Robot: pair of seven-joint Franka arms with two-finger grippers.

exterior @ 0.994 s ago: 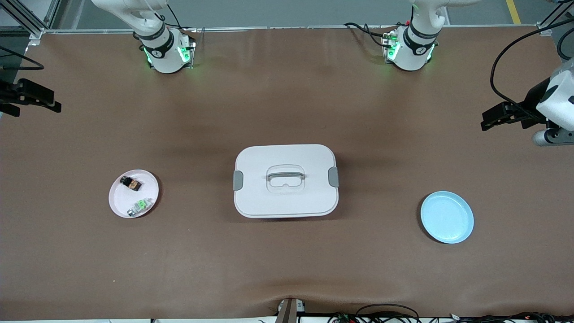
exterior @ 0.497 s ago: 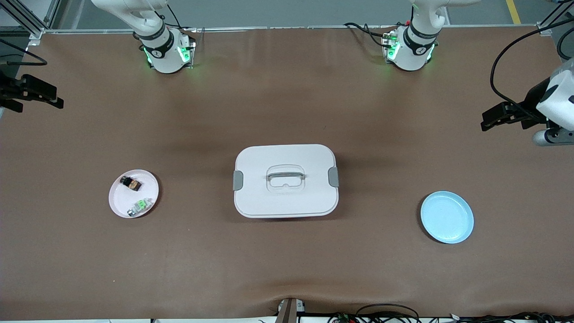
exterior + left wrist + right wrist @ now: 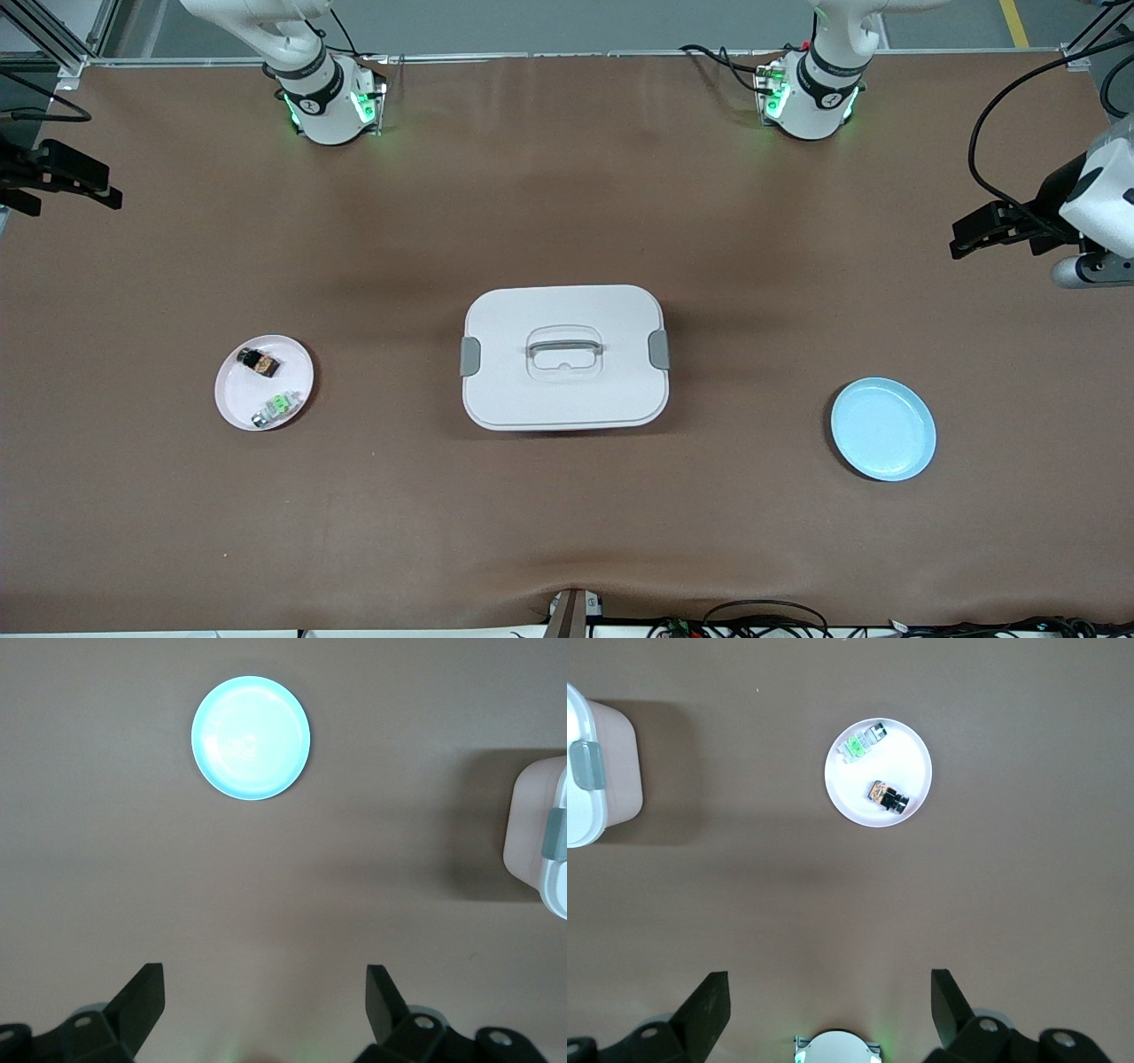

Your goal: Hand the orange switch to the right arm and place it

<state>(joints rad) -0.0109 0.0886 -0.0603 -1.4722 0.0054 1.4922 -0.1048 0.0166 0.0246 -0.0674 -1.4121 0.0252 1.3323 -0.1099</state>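
Brown worktop [image 3: 567, 204] carrying three items in a row, with a white lidded box [image 3: 564, 356] at its centre as the landmark. Pink plate [image 3: 232, 400], toward the right arm's end of the worktop from the box, holds the orange switch [image 3: 260, 361] and, just beside it but nearer the front camera, a green-topped part [image 3: 277, 406]; the two parts lie apart. Blue plate [image 3: 883, 429], toward the left arm's end from the box, sits slightly nearer the camera than the box. Right hand [image 3: 824, 1005] hangs high above the worktop at its own end, well apart from the box, fingers spread and holding nothing. Left hand [image 3: 261, 1001] hangs likewise at the other end, fingers spread, also holding nothing.
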